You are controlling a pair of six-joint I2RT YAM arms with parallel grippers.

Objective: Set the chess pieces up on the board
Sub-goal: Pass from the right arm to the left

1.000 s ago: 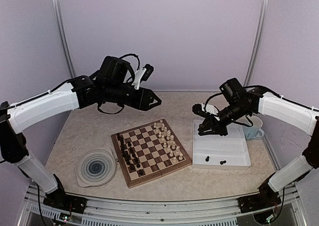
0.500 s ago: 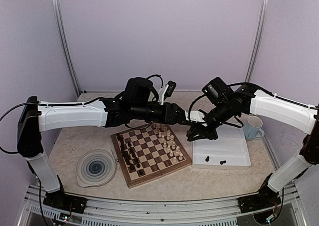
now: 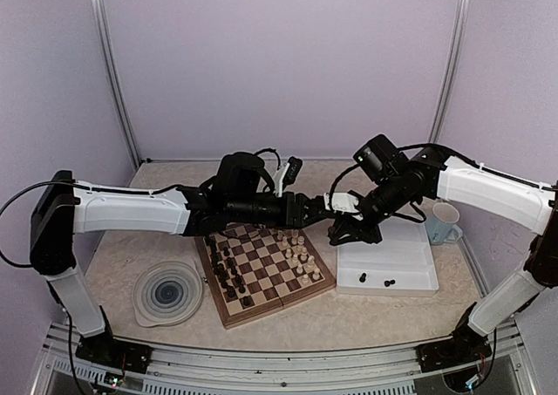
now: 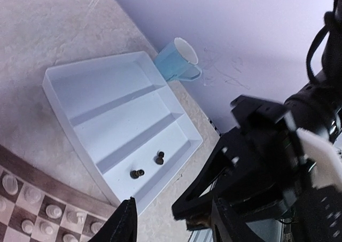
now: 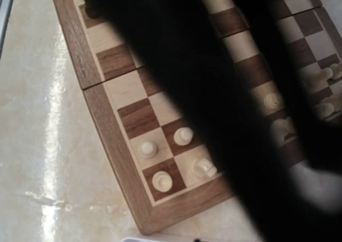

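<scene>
The board (image 3: 261, 266) lies mid-table, with dark chess pieces (image 3: 228, 273) along its left side and cream ones (image 3: 296, 247) along its right. My left arm reaches across the board; the left gripper (image 3: 317, 210) is open, and just beyond its fingers (image 4: 126, 220) sits the tip of my right gripper (image 4: 199, 214). The right gripper (image 3: 335, 234) hangs over the gap between board and tray, shut on a small brown piece (image 4: 197, 221). The right wrist view shows the board's corner (image 5: 107, 114) and cream pieces (image 5: 183, 136); a black blur hides the rest.
A white tray (image 3: 403, 255) right of the board holds two dark pieces (image 3: 363, 278) (image 3: 390, 283). A pale blue mug (image 3: 443, 222) stands behind it. A round swirl plate (image 3: 167, 292) lies left of the board. Walls close the back and sides.
My left arm swung down from the back left and stretched over the board to the right gripper. The right gripper shifted left from above the tray to the board's right edge.
</scene>
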